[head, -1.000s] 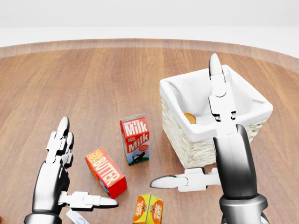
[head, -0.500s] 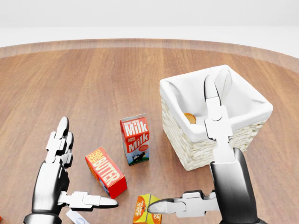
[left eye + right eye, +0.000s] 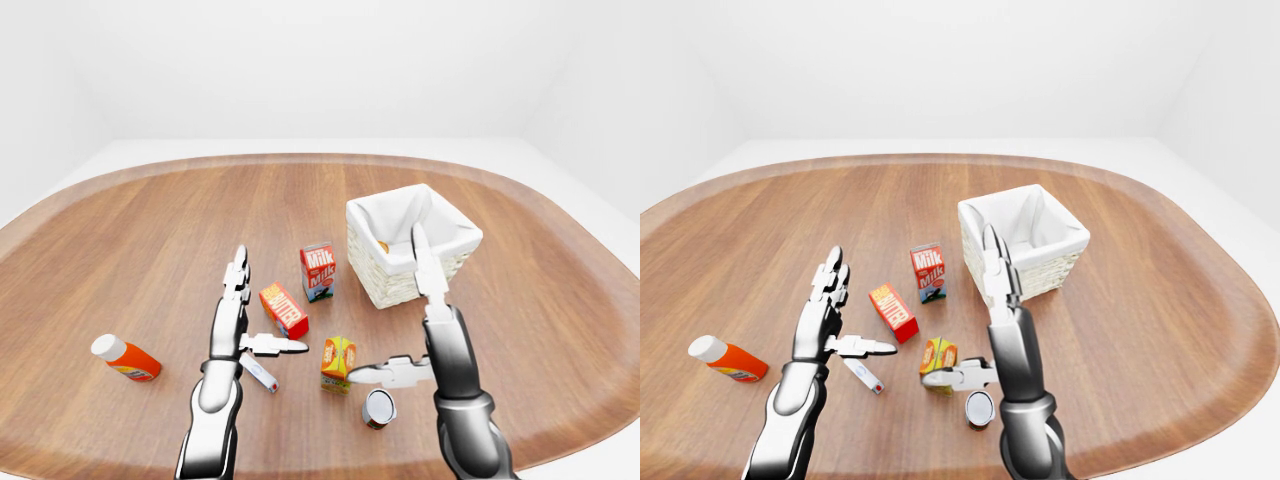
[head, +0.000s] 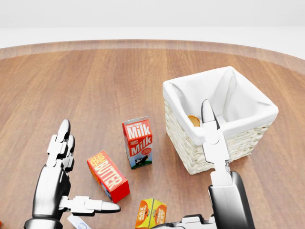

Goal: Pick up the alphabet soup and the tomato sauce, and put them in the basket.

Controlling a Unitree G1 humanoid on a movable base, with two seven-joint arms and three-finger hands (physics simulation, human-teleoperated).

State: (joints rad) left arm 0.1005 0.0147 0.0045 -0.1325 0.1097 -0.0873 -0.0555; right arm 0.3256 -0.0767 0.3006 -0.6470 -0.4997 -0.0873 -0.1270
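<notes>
I pull my empty, open right hand (image 3: 415, 330) away from the basket (image 4: 177, 95), 1 can (image 4: 193, 120) inside, toward the other can (image 3: 379, 408) on the desk (image 3: 150, 230).

A wooden table (image 3: 1120, 300) holds a white basket (image 3: 1024, 240). Left of it stand a milk carton (image 3: 929, 272), butter box (image 3: 893, 312) and juice box (image 3: 938, 358). Both hands, left (image 3: 825, 310) and right (image 3: 990, 330), hover with fingers spread. A can (image 3: 980, 408) lies beside the right arm; an orange bottle (image 3: 728, 360) lies far left.
</notes>
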